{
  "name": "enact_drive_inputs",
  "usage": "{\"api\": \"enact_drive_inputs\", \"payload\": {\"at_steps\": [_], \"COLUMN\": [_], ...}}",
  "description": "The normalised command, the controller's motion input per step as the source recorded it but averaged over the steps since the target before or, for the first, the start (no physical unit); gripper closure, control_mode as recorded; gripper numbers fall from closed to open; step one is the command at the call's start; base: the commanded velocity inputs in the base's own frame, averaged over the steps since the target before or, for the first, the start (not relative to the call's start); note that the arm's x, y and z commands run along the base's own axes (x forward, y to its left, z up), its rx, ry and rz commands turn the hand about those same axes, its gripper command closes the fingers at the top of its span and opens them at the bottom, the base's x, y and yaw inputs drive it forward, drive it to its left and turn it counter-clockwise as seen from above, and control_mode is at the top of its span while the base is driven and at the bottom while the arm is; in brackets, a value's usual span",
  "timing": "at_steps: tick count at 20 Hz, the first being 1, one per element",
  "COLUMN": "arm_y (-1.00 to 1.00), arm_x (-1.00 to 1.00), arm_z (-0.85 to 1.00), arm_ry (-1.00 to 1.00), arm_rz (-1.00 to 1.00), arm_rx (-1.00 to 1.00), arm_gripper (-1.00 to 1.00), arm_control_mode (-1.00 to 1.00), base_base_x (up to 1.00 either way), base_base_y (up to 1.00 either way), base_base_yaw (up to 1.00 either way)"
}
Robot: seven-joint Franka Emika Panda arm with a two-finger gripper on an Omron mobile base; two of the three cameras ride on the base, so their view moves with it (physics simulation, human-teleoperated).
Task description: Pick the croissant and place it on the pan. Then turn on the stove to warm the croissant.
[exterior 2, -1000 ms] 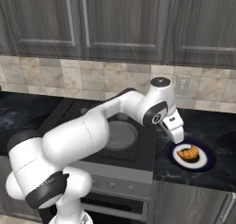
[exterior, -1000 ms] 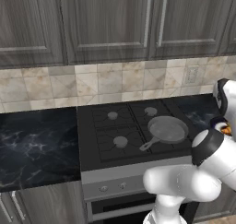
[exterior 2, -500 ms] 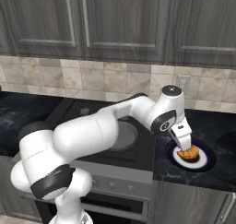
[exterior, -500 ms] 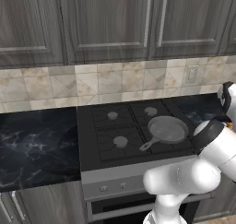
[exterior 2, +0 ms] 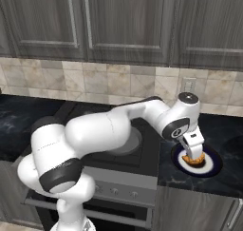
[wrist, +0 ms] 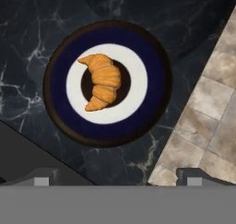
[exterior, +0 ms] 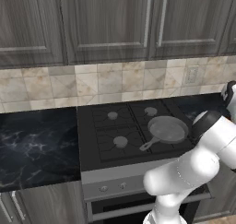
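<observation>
1 croissant (wrist: 101, 82) is lying on the plate (wrist: 152, 110), likely light and crushable; the gripper (exterior 2: 192, 155), jaws spread and empty, is hovering above, suiting a gentle mid-body pinch.

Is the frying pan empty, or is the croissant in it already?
Empty. The pan on the stove shows only bare grey metal, and the croissant lies on the plate.

Round plate (wrist: 107, 131) on black marble counter (wrist: 27, 38).
</observation>
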Motion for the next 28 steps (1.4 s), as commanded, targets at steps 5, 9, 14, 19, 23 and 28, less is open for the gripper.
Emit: {"api": "enact_drive_inputs", "payload": {"at_steps": [5,9,14,19,23,28], "arm_y": [0.00,-0.01,-0.10,-0.30,-0.50,-0.48], "arm_x": [0.22,0.31,0.28,0.21,0.19,0.22], "arm_z": [-0.31,-0.38,-0.35,-0.29,-0.22,-0.16], "arm_ry": [0.03,0.03,0.02,0.01,0.01,0.01], "arm_rz": [0.00,0.00,0.00,0.00,0.00,0.00], "arm_rx": [0.01,0.00,0.01,0.02,0.04,0.05], "arm_gripper": [-1.00,-1.00,-1.00,-1.00,-1.00,-1.00], "arm_control_mode": [-1.00,-1.00,-1.00,-1.00,-1.00,-1.00], "base_base_x": [0.00,0.00,0.00,0.00,0.00,0.00], "base_base_y": [0.00,0.00,0.00,0.00,0.00,0.00], "base_base_yaw": [0.00,0.00,0.00,0.00,0.00,0.00]}}
